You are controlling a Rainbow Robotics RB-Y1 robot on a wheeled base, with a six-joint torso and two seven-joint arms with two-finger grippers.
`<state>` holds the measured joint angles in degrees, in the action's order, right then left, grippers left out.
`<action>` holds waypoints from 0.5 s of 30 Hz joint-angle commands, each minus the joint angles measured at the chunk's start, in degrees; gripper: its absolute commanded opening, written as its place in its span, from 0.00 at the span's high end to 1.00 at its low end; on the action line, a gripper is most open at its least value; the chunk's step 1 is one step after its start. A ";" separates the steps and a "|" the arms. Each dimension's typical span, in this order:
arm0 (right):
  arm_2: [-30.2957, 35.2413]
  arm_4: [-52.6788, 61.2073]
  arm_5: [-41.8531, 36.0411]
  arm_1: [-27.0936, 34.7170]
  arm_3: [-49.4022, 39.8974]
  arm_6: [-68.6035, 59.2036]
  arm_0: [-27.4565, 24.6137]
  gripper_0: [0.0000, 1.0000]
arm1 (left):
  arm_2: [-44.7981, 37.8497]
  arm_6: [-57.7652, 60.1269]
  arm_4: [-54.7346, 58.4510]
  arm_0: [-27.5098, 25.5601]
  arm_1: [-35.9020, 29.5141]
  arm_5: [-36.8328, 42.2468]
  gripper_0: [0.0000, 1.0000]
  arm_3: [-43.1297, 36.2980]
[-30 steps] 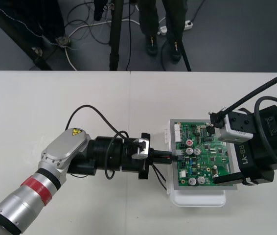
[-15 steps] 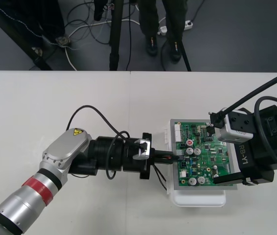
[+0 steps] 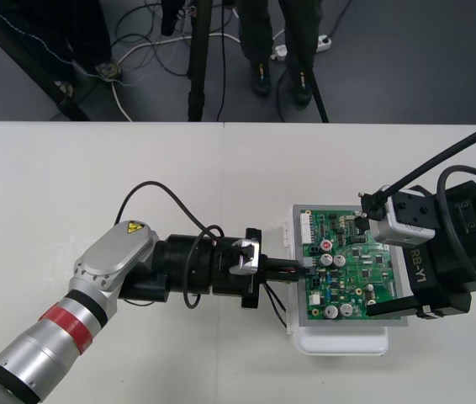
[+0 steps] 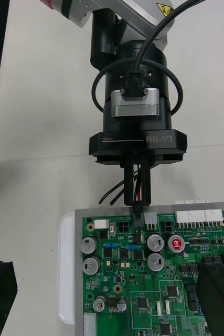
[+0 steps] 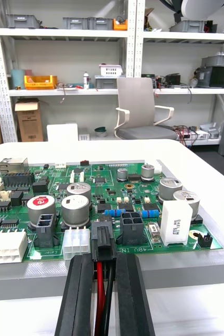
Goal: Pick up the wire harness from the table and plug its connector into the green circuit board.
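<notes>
Black and small, the plug (image 5: 102, 239) sits clenched between the fingers (image 5: 80, 294) of the left gripper (image 3: 293, 268), which reaches in level over the counter (image 3: 95, 168) to the left edge of the green board (image 3: 356, 261). So the pick-up is done: the harness is off the counter, its red and black wires (image 5: 100, 283) running back between the two fingers and looping out under the gripper towards the white base (image 3: 339, 341). The left wrist view shows the plug level in the row of connectors along the board's edge, just beside a white connector (image 5: 76, 242) and touching the board there. Its front end looks to be inside a socket, but I cannot tell whether it is pushed fully home. The right gripper (image 3: 381, 257) is over the right half of the board with its fingers spread wide, one towards the far edge and one towards the near edge, grasping nothing. It may be there to steady the board, though whether it touches is not clear. My judgement is that the task is in its last step. What is left is to push the plug all the way forward if it is not seated yet, then release it and draw the left arm back without dragging the wires.
</notes>
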<state>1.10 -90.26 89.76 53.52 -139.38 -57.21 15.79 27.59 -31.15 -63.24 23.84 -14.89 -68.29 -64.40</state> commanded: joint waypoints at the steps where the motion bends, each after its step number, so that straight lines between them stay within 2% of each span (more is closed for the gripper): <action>1: -0.66 -0.36 0.24 -0.52 -0.72 2.02 1.61 0.00 | 1.23 -4.27 0.92 2.62 3.11 0.96 1.00 -1.60; 7: -0.66 -0.36 0.24 -0.52 -0.72 2.02 1.61 0.00 | 1.23 -4.01 0.92 2.62 2.40 0.96 0.99 -1.51; 11: -0.66 -0.36 0.24 -0.52 -0.72 2.02 1.61 0.00 | 1.15 -3.57 0.92 2.62 1.70 0.87 0.92 -1.51; 15: -0.66 -0.36 0.24 -0.52 -0.72 2.02 1.61 0.00 | 1.23 -3.30 1.28 2.44 0.56 0.87 0.74 -1.60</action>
<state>1.10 -90.26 89.76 53.52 -139.38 -57.22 15.79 27.59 -31.15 -63.20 23.84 -14.94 -68.28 -64.38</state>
